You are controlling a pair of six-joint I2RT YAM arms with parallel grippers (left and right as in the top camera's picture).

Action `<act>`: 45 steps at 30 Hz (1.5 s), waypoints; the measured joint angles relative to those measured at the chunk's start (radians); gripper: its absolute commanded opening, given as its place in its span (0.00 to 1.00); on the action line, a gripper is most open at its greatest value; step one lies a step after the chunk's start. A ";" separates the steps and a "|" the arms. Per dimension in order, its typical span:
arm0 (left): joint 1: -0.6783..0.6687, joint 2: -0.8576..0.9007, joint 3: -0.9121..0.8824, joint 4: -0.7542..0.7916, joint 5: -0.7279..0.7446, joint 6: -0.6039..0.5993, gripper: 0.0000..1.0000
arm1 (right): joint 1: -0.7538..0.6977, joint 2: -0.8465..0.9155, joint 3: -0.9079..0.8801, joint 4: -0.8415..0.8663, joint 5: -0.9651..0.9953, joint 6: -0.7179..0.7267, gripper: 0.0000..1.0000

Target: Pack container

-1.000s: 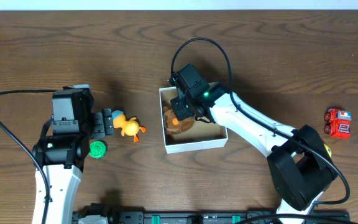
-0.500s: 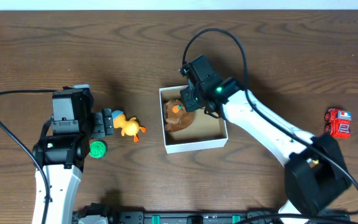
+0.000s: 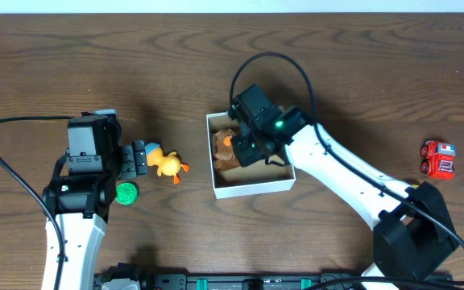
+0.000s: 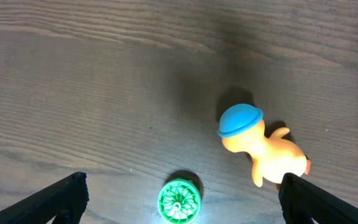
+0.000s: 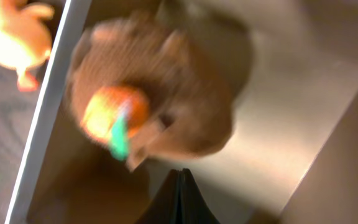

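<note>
Wood-grain table — left gripper spread wide, right gripper closed empty over container, duck outside.

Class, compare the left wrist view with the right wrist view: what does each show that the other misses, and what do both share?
Left wrist only: the whole green disc lying near the duck. Right wrist only: the brown toy with an orange part, blurred, lying inside the box on its tan floor. Both: the duck, at least part of the green disc, the box's white wall, and some of the wooden table.
</note>
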 measured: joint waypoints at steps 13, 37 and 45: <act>0.000 0.000 0.000 0.001 0.000 0.000 0.98 | 0.033 0.000 -0.183 0.227 0.008 0.020 0.02; 0.000 0.000 0.000 0.000 0.000 0.000 0.98 | 0.027 -0.012 -0.306 0.477 0.121 0.019 0.08; 0.000 0.000 0.000 0.000 0.000 0.000 0.98 | -0.050 -0.286 -0.307 0.346 0.163 -0.008 0.30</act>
